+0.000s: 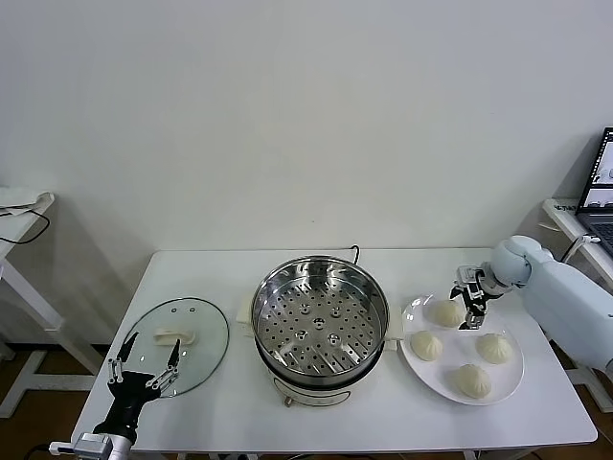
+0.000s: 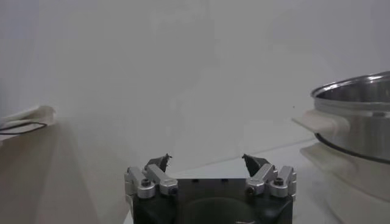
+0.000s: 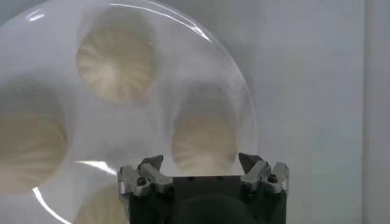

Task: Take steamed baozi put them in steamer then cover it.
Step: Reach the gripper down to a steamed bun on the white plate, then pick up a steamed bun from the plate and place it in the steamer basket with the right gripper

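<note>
White table (image 1: 383, 422), no legible writing, right claw (image 1: 471, 311) apart over steamed baozi (image 1: 446, 312), left claw (image 1: 146, 369) apart by cover (image 1: 196, 331)

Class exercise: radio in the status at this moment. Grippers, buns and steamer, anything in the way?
Right gripper open above plate, over nearest baozi. Left gripper open, idle by cover. Four buns on plate, steamer empty, uncovered. Nothing in the way.
</note>
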You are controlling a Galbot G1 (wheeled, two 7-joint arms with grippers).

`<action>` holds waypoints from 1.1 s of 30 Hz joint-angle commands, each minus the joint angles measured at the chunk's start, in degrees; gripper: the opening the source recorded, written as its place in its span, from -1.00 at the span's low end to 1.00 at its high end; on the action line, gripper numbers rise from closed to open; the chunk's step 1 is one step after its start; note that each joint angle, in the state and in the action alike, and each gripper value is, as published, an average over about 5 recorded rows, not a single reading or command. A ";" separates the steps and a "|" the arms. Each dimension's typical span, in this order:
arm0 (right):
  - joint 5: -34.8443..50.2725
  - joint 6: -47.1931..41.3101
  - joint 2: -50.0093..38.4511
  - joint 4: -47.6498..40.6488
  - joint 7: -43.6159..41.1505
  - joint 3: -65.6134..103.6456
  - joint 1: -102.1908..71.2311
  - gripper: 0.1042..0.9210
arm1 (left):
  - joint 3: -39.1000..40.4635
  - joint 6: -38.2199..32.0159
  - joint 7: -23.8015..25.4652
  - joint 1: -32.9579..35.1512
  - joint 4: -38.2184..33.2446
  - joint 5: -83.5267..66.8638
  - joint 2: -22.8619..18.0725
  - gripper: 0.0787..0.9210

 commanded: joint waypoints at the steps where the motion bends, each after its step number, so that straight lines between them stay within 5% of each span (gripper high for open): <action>1: -0.95 0.13 1.17 -1.22 -0.02 -0.06 0.32 0.76 | 0.26 -0.07 0.08 0.04 -0.03 0.06 -0.17 0.77; 7: -1.08 0.32 1.04 -1.09 0.14 0.10 0.07 0.73 | 0.24 -0.14 0.09 0.09 -0.01 0.09 -0.24 0.77; 17: -1.35 0.76 1.01 -0.69 0.39 0.11 -0.04 0.26 | 0.25 -0.29 0.10 0.22 -0.08 0.10 -0.43 0.77; 33: 11.14 9.85 -12.11 17.22 -5.22 -10.51 14.03 0.23 | 0.35 -0.14 -0.01 0.89 -1.38 0.32 -0.18 0.77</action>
